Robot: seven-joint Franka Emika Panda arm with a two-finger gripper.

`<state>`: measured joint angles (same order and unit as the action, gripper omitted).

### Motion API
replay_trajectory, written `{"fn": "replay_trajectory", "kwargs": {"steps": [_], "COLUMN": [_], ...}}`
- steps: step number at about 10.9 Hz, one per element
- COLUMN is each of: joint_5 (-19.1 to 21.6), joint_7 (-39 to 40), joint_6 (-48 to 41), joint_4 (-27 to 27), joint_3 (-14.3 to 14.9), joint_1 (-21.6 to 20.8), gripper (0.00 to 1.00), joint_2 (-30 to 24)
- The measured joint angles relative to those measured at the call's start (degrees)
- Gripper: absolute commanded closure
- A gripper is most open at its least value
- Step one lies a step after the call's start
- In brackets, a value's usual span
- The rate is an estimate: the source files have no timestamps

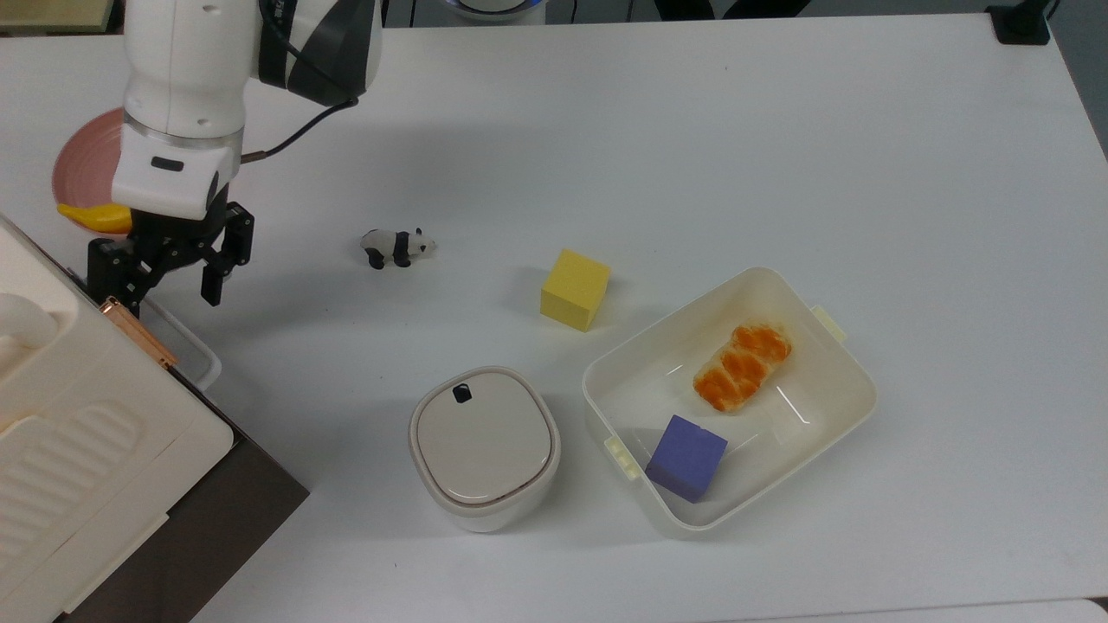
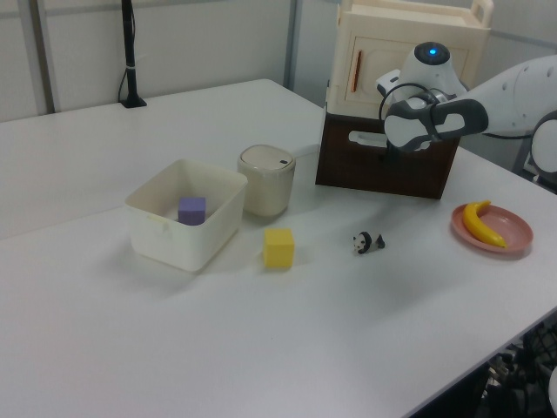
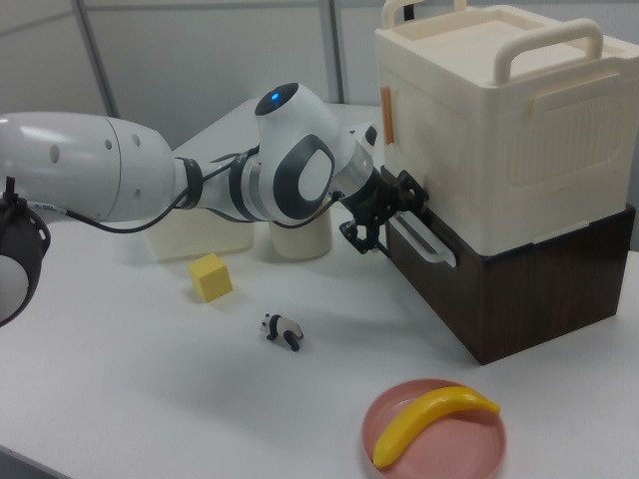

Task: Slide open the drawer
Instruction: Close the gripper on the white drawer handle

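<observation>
The claw (image 3: 391, 222) is spread wide around the drawer's (image 3: 519, 289) white handle (image 3: 424, 238), at the panda's (image 1: 396, 246) 9 o'clock in the top view.

A white table (image 1: 692, 130) carries, at the top view's left, the dark brown drawer (image 3: 519, 289) box and a pink plate (image 1: 78, 164). Nearer the middle lie a toy panda (image 1: 396, 247), yellow cube (image 1: 575, 289), lidded cream pot (image 1: 483, 446) and white tub (image 1: 853, 372).

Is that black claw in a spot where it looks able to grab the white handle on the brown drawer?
Probably yes. The gripper is open and right at the white handle on the drawer front, with nothing between them. The cream appliance sits above, not in the way.
</observation>
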<state>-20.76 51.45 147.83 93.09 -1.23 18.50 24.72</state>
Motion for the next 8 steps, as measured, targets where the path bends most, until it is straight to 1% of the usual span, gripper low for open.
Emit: {"fn": "replay_trajectory", "kwargs": {"steps": [8], "joint_5": [0.0], "joint_7": [0.0], "joint_6": [-2.3], "joint_4": [0.3], "joint_3": [0.1], "joint_1": [-0.1], "gripper": [0.12], "joint_2": [-1.0]}}
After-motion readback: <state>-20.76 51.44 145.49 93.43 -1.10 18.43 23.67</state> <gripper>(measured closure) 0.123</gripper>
